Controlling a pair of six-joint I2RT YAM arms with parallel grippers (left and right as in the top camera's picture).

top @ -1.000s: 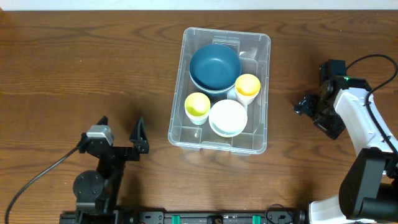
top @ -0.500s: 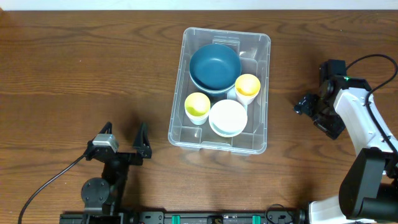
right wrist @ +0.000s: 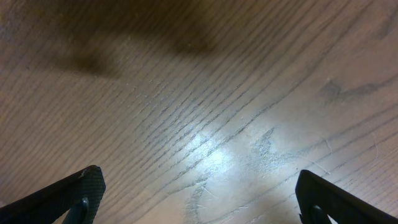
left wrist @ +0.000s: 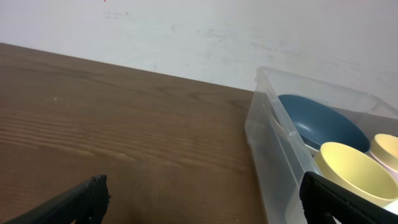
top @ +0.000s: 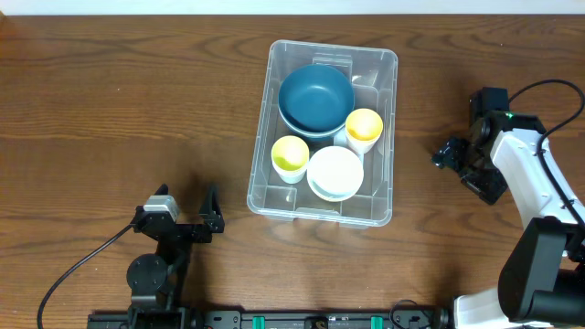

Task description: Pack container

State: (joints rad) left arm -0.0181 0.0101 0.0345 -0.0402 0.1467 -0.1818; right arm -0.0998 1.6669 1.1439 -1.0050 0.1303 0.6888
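The clear plastic container (top: 384, 137) sits at the table's middle. It holds a dark blue bowl (top: 315, 99), a white bowl (top: 335, 173) and two yellow cups (top: 291, 155) (top: 364, 126). In the left wrist view the container's wall (left wrist: 267, 143) is on the right with the blue bowl (left wrist: 323, 127) and a yellow cup (left wrist: 354, 168) inside. My left gripper (top: 186, 206) (left wrist: 202, 199) is open and empty near the front edge, left of the container. My right gripper (top: 454, 163) (right wrist: 199, 193) is open and empty over bare wood, right of the container.
The brown wooden table (top: 119, 100) spreads to the left and far side. A white wall (left wrist: 186, 37) stands behind the table in the left wrist view. A black cable (top: 82, 265) trails from the left arm.
My left arm has moved lower, still open. The right arm and the container's contents have not moved.
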